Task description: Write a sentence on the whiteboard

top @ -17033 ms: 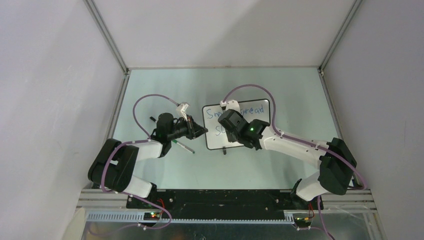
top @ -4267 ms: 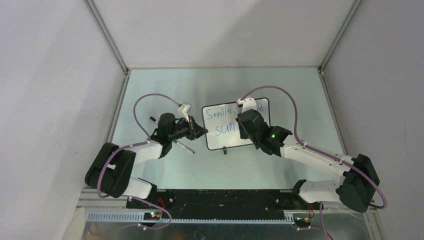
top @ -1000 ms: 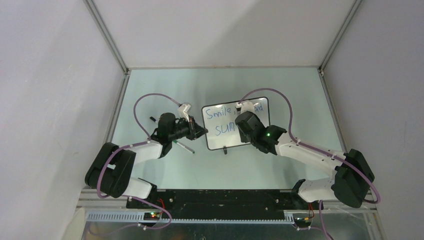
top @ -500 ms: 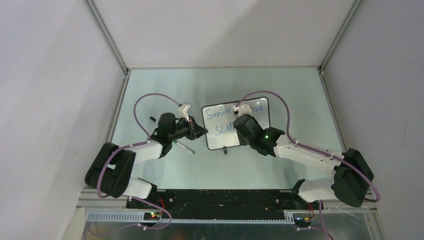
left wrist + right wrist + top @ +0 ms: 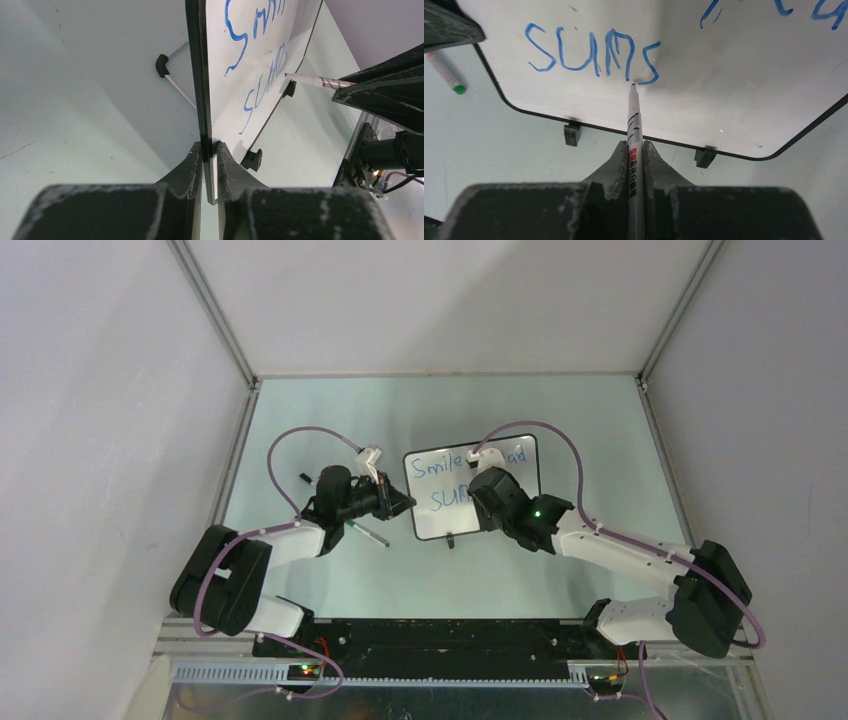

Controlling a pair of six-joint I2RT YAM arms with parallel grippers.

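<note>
Currently a loose pen (image 5: 370, 534) lies on the bench (image 5: 600, 460) by the left arm, whose end effector (image 5: 209, 149) is pinching the left edge of the whiteboard (image 5: 436, 524) — board standing mid-bench on its feet. The sentence (image 5: 591, 52) shows "Smile," above and "SUMS" below. The right end effector (image 5: 634, 150) is clamped on a marker (image 5: 633, 120), its tip meeting the board just under the last letter.

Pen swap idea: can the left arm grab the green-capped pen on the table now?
Probably not yet: left pincer is shut on the whiteboard's edge, though the green-capped pen lies close by.
</note>
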